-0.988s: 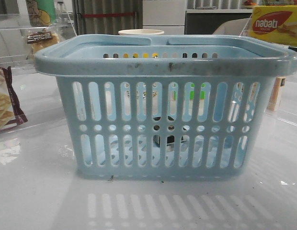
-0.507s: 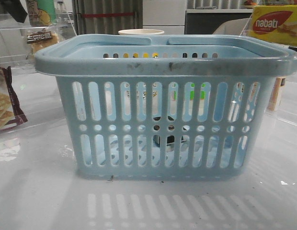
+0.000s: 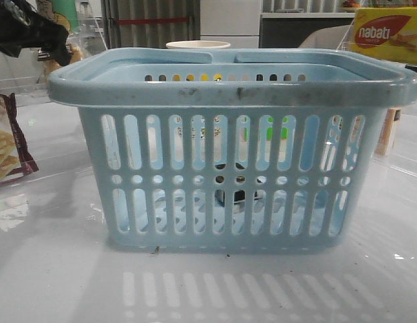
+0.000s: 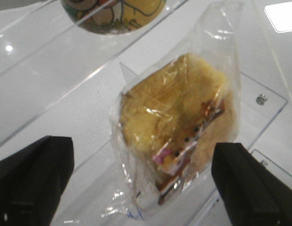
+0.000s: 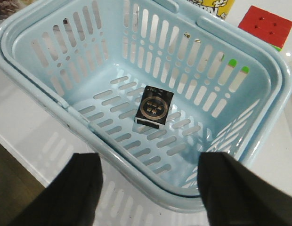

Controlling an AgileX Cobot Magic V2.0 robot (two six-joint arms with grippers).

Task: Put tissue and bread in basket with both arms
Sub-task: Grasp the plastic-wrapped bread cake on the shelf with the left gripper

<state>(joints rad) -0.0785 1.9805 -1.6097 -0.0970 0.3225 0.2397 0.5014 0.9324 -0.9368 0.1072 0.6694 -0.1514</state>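
Note:
The bread [image 4: 183, 117] is a yellow-brown bun in a clear plastic bag, lying on a clear acrylic shelf. My left gripper [image 4: 143, 188] is open, with a black finger on each side of the bag's near end and not touching it. The pale blue basket [image 3: 235, 87] stands mid-table. In the right wrist view its rim [image 5: 136, 162] lies under my open, empty right gripper [image 5: 150, 193]. A small black square packet [image 5: 154, 107] lies on the basket floor; I cannot tell what it is. No tissue is recognisable.
My left arm [image 3: 23, 30] shows at the far left, above the shelf. A snack bag [image 3: 7, 145] lies at the left. A red and yellow nabati box [image 3: 387, 33] stands at the back right, and a pale cup [image 3: 198, 45] behind the basket. A red cube [image 5: 268, 26] sits beyond the basket.
My left arm has come into the front view at the top left, moving down and to the right over the shelf where the bread lies. The basket has not moved.

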